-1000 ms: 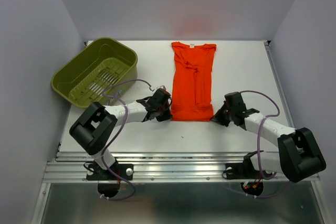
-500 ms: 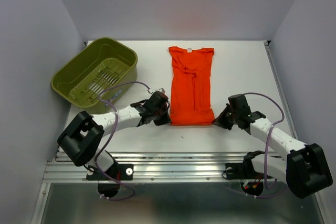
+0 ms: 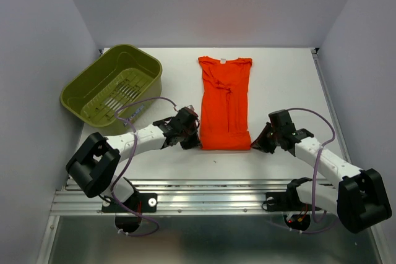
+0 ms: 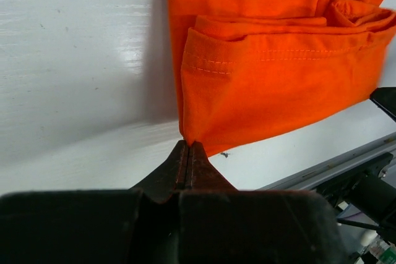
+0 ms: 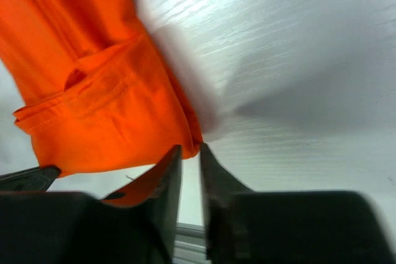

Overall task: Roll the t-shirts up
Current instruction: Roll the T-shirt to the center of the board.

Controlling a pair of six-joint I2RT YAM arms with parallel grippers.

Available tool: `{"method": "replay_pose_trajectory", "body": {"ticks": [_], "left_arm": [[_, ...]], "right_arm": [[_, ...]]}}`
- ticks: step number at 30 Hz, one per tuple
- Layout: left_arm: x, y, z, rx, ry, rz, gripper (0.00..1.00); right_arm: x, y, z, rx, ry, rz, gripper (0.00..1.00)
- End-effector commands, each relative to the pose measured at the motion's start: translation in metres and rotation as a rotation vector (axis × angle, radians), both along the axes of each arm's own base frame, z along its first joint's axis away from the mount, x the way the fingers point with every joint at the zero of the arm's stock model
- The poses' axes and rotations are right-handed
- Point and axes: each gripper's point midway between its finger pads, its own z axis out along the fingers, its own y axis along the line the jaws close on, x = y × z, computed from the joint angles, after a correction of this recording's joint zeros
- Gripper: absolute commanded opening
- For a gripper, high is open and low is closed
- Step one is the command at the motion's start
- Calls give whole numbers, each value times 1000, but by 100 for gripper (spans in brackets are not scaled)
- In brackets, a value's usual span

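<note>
We see the orange t-shirt [image 3: 225, 104] lying flat, folded narrow, right of the green basket [image 3: 127, 48]. Left gripper [image 4: 189, 148] jaws pressed together, pinching the hem corner nearer the basket. Right gripper [image 5: 189, 151] jaws slightly spread at the hem corner farther from it.

The left gripper [image 4: 189, 153] has its jaws pressed together on the near corner of the orange t-shirt [image 4: 272, 85], whose stitched edge lies folded over on the white table [image 4: 74, 60]. A dark shape [image 4: 387, 100] at the right edge is possibly another gripper.
</note>
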Motion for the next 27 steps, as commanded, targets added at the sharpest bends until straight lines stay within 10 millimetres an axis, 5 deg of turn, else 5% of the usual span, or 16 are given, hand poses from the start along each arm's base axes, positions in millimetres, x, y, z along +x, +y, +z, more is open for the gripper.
{"method": "replay_pose_trajectory", "body": {"ticks": [1, 2, 5, 7, 8, 11, 17, 20, 23, 27], "left_arm": [[-2, 11, -12, 61, 17, 6, 0], [-4, 12, -17, 66, 25, 3, 0], [-9, 14, -27, 74, 42, -14, 1], [-10, 13, -26, 71, 39, -25, 15], [-9, 13, -23, 70, 25, -31, 35], [1, 18, -10, 104, -28, -20, 52], [38, 15, 43, 133, -184, 20, 52], [46, 3, 58, 91, -221, 1, 48], [50, -19, 62, 9, -227, -35, 26], [50, -38, 59, -57, -210, -79, 20]], "right_arm": [[0, -9, -3, -65, 18, 23, 28], [0, -9, -2, -70, 16, 31, 39], [5, -15, 8, -118, -19, 56, 44], [11, -17, 15, -141, -42, 67, 44], [17, -17, 23, -151, -64, 82, 42], [31, -10, 37, -141, -110, 108, 30], [51, 23, 48, -97, -159, 238, 4], [57, 43, 49, -69, -162, 319, 3], [60, 58, 36, -74, -123, 394, 1], [67, 64, 35, -62, -136, 395, 1]]}}
